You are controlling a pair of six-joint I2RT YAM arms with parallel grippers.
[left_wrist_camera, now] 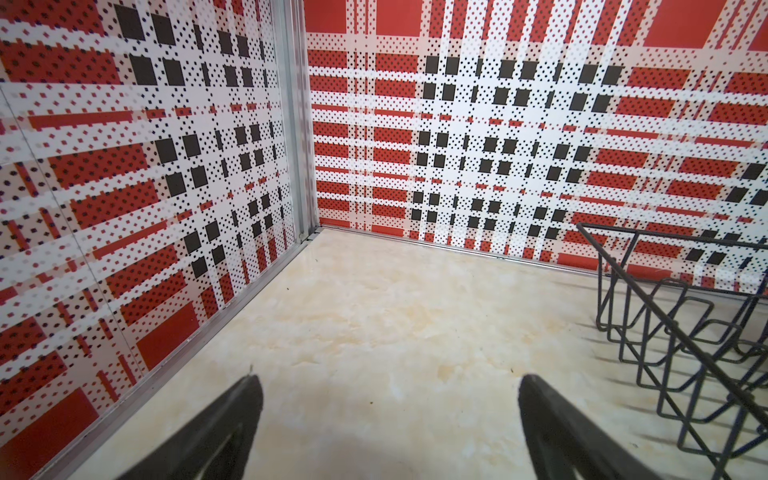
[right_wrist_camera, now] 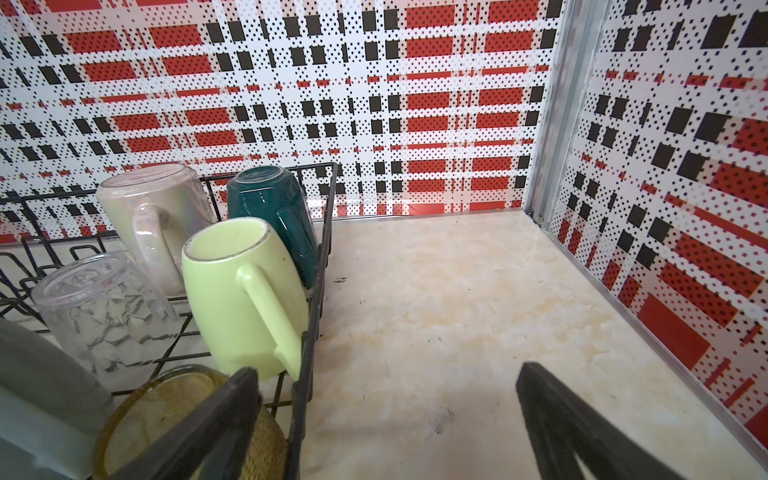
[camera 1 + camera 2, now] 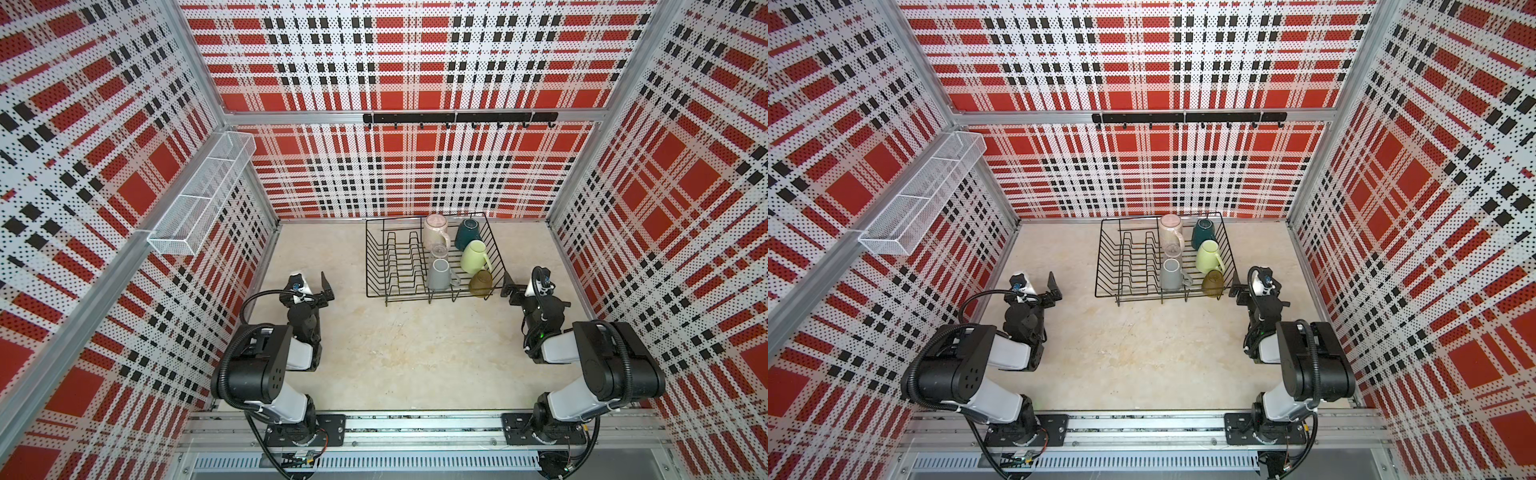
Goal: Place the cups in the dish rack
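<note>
In the right wrist view the grey mug [image 2: 41, 374] is cut off by the picture's edge, and only a blurred stretch of its wall and its handle show. The amber tumbler [image 2: 137, 415] is partly covered by a finger [image 2: 199, 428] of the right end effector [image 2: 388, 372], whose fingers run out of the frame, as do those of the left end effector [image 1: 389, 378]. The dish rack [image 2: 325, 232] is cropped in both wrist views. In both top views it cannot be told whether the right end effector touches the rack's near right corner.
</note>
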